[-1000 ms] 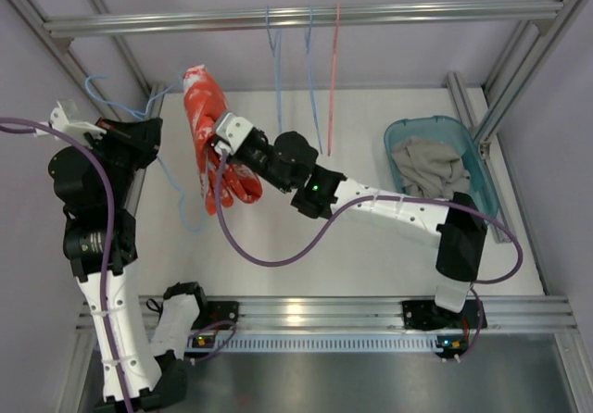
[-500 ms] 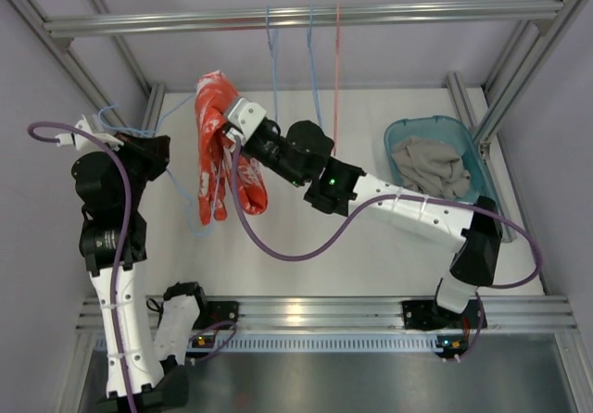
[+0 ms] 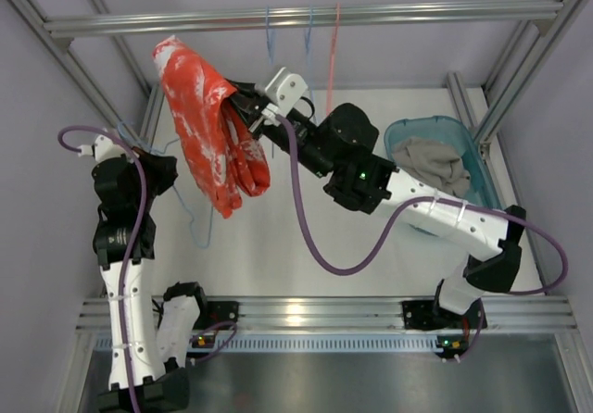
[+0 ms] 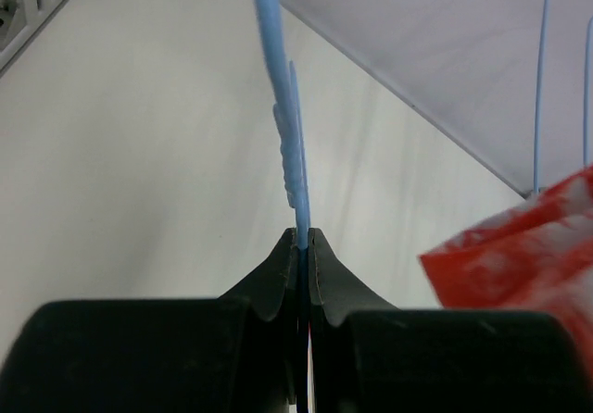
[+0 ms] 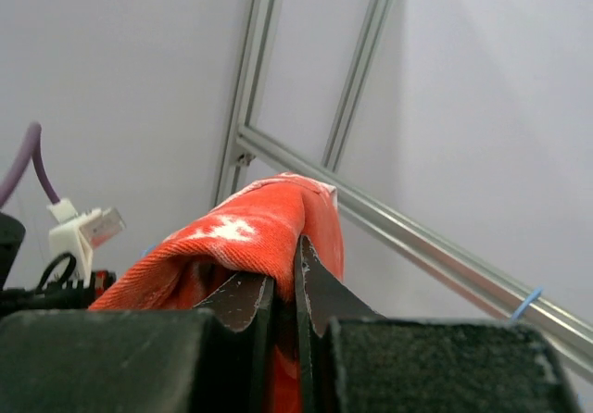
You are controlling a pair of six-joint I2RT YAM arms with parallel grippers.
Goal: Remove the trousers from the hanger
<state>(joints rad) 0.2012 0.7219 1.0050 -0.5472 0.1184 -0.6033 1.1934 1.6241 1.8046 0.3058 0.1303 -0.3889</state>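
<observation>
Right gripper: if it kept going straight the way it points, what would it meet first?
The red trousers, which the right gripper is clamped on. Past them, it would probably meet the aluminium frame by the wall, though depth is unclear.

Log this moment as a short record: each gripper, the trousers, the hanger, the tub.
left gripper: shut on the blue hanger
right gripper: shut on the red trousers
trousers: bunched, held above the table by the right gripper
hanger clear of trousers: cannot tell
tub: far right of the table, grey cloth inside
</observation>
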